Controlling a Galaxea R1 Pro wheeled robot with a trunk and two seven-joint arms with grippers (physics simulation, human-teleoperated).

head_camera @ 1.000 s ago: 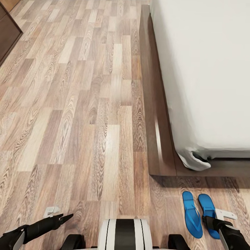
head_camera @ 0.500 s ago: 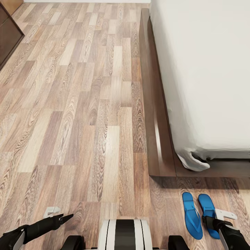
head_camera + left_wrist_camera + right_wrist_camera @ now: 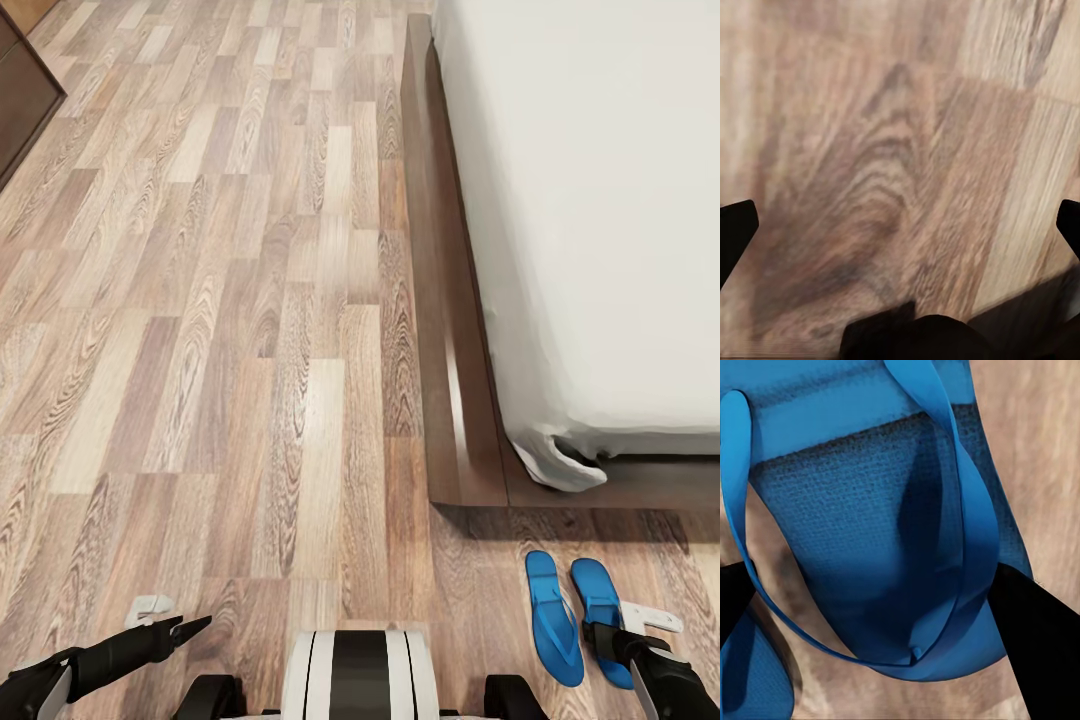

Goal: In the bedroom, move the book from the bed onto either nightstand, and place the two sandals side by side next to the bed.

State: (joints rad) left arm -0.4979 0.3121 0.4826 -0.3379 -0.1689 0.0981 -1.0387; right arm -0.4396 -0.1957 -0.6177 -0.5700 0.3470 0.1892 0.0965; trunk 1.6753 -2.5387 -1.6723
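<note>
Two bright blue sandals lie side by side on the wood floor just past the foot corner of the bed [image 3: 600, 200], the left sandal [image 3: 553, 620] beside the right sandal [image 3: 597, 598]. My right gripper [image 3: 604, 637] hovers over the right sandal's toe end, open. In the right wrist view that sandal [image 3: 870, 532] fills the space between the dark fingers [image 3: 1039, 652], with the other sandal [image 3: 750, 679] at the edge. My left gripper [image 3: 190, 627] is open above bare floor. The book and the nightstand are out of view.
The bed's dark brown frame [image 3: 440, 300] runs along the floor, with a sheet corner hanging at its foot. A dark brown cabinet [image 3: 20, 100] stands at the far left. Wood-plank floor [image 3: 250, 350] lies between them. My base [image 3: 360, 670] is at the bottom.
The head view tipped slightly and came back. The sandals and both arms stay where they were.
</note>
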